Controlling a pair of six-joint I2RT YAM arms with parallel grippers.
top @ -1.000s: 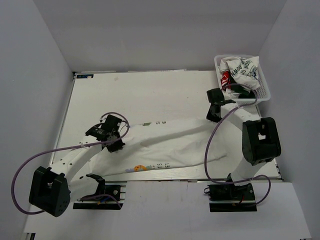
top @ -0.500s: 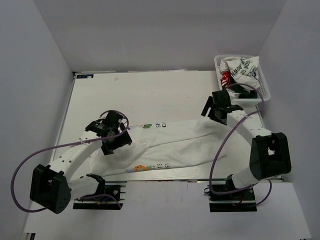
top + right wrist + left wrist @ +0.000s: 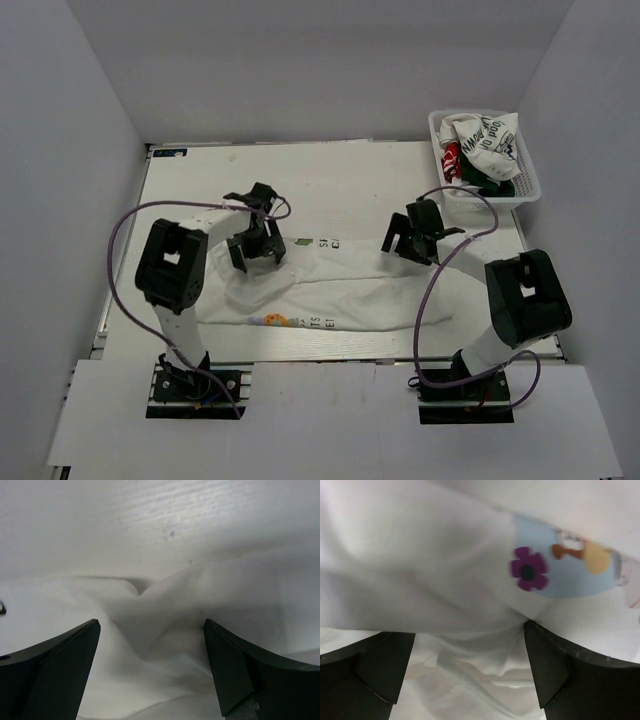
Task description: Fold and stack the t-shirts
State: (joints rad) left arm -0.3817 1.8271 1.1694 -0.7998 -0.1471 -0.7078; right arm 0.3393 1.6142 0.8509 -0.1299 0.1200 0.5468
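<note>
Cartoon t-shirt (image 3: 340, 285) spread mid-counter (image 3: 330, 180); left arm (image 3: 172, 265) at its 9 o'clock end, right arm (image 3: 525, 295) at 3, both jaws released. Second t-shirt (image 3: 485, 138) in basket (image 3: 528, 180) at 1.

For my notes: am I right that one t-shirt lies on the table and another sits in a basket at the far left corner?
Not quite: the top view shows the basket at the far right corner; the rest holds.

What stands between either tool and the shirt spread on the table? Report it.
Nothing visible. The left tool and right tool stand open just above the shirt; both wrist views show no other object.
</note>
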